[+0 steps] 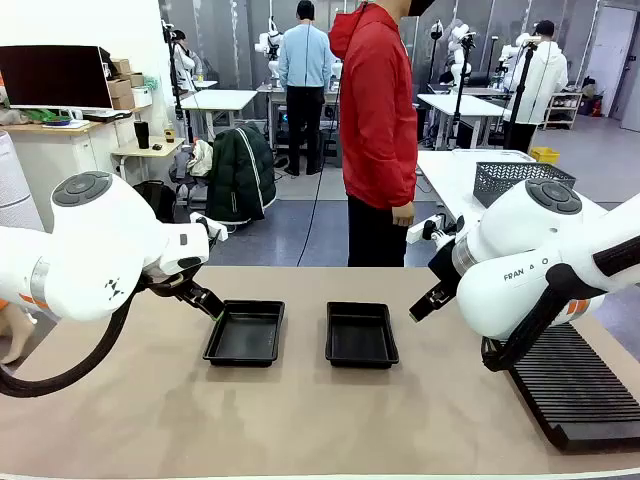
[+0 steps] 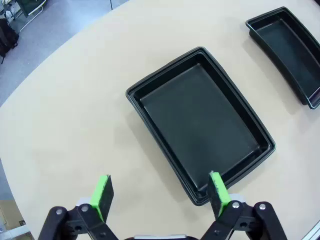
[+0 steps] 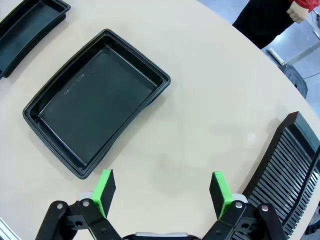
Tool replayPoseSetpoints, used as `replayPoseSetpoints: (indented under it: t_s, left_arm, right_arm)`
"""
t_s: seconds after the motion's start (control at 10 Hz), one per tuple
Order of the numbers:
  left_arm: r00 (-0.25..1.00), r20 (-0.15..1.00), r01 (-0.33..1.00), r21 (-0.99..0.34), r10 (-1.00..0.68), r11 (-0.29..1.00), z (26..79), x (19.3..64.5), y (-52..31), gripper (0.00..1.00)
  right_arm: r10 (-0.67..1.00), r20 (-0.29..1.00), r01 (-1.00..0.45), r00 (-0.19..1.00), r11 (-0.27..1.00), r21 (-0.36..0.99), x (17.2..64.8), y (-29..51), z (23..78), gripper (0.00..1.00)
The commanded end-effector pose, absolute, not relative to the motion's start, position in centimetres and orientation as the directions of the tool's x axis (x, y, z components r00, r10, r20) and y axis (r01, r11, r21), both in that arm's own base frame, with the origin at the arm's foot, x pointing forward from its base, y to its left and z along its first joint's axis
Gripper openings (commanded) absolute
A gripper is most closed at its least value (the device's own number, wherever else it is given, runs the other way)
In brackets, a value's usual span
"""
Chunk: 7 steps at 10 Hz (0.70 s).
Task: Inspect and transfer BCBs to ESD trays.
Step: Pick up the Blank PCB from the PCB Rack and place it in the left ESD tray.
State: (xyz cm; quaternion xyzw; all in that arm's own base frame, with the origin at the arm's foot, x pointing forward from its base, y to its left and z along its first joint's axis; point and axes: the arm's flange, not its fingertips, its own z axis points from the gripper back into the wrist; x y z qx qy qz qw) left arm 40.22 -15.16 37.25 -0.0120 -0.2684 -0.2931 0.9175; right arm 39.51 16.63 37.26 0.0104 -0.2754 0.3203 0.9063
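Two black ESD trays lie side by side mid-table, the left tray (image 1: 245,333) and the right tray (image 1: 361,334), both with bare floors. The BCBs are out of view. My left gripper (image 1: 208,303) hovers just left of the left tray. In the left wrist view, that gripper (image 2: 160,192) is open, its right green pad over the near corner of the left tray (image 2: 200,120). My right gripper (image 1: 422,305) hangs to the right of the right tray. The right wrist view shows it (image 3: 162,192) open over bare table, beside the right tray (image 3: 97,100).
A long black ribbed rack (image 1: 580,385) lies at the table's right edge, also in the right wrist view (image 3: 290,165). A person in a red top (image 1: 378,130) stands at the far side. A grey mesh basket (image 1: 520,180) sits on the table behind.
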Motion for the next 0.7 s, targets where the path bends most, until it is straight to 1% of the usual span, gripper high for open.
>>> replayPoseSetpoints:
  t_s: [0.0,0.6]
  left_arm:
    - [0.684,0.5,0.544,0.135,-0.531,0.828,37.25,40.22,-15.16,1.0]
    - [0.684,0.5,0.544,0.135,-0.531,0.828,37.25,40.22,-15.16,1.0]
  right_arm:
    - [0.575,0.506,-0.586,0.643,0.795,-0.158,39.51,16.63,37.26,1.0]
    - [0.575,0.506,-0.586,0.643,0.795,-0.158,39.51,16.63,37.26,1.0]
